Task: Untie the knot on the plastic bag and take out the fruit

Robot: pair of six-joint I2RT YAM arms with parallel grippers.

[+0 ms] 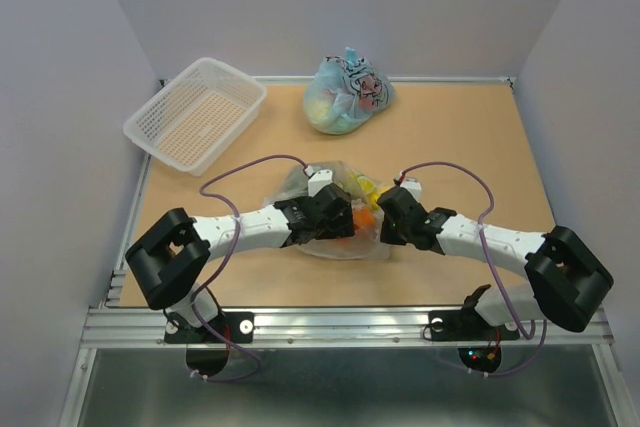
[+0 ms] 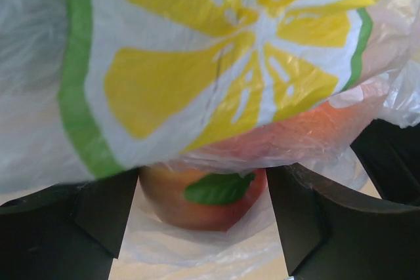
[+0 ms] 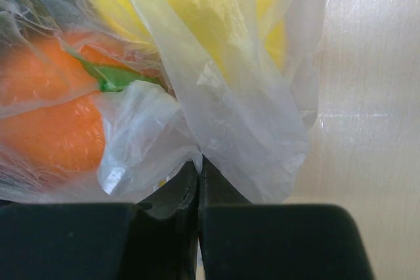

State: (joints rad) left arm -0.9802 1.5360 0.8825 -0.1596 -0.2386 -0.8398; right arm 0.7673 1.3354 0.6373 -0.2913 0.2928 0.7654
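Peach (image 2: 197,209) and orange (image 3: 46,119) inside plastic bag (image 3: 244,122), right claw (image 3: 199,166) pinching film

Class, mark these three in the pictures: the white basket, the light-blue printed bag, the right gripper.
white basket (image 1: 200,115), top external view, on its mesh floor.
light-blue printed bag (image 1: 348,97), top external view, middle of its body.
right gripper (image 3: 199,172), right wrist view, where its shut fingertips pinch the plastic bag (image 3: 223,116).

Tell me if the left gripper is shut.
No, the left gripper is wide open, with the peach inside the plastic bag visible between its jaws.
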